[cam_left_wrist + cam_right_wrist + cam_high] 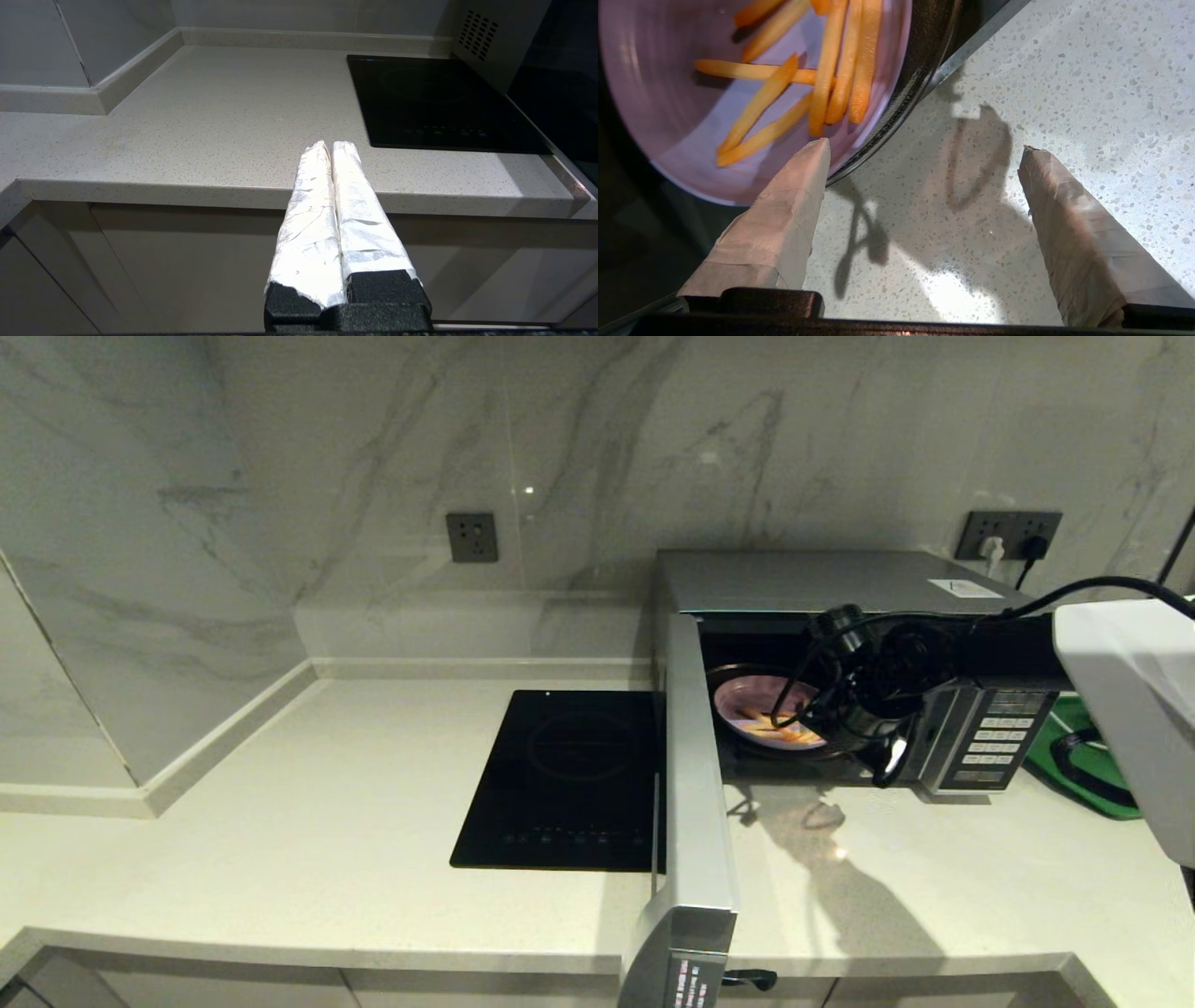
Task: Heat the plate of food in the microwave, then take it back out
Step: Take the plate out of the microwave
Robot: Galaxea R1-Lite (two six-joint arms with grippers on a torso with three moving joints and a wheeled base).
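Plate sits inside open microwave

Plate of food (761,714) rests inside the microwave (822,581), door swung wide, near the bench's (308,784) right end. Right pincer (924,154) gapes at the oven mouth, empty. Left pincer (329,149), fingers pressed together, hovers off the bench's front edge.

The right gripper (924,149) reaches forward from the right on its black-and-white arm, its tape-wrapped jaws spread wide and holding nothing. The left gripper (329,147) is held level, its foil-wrapped jaws pressed together.
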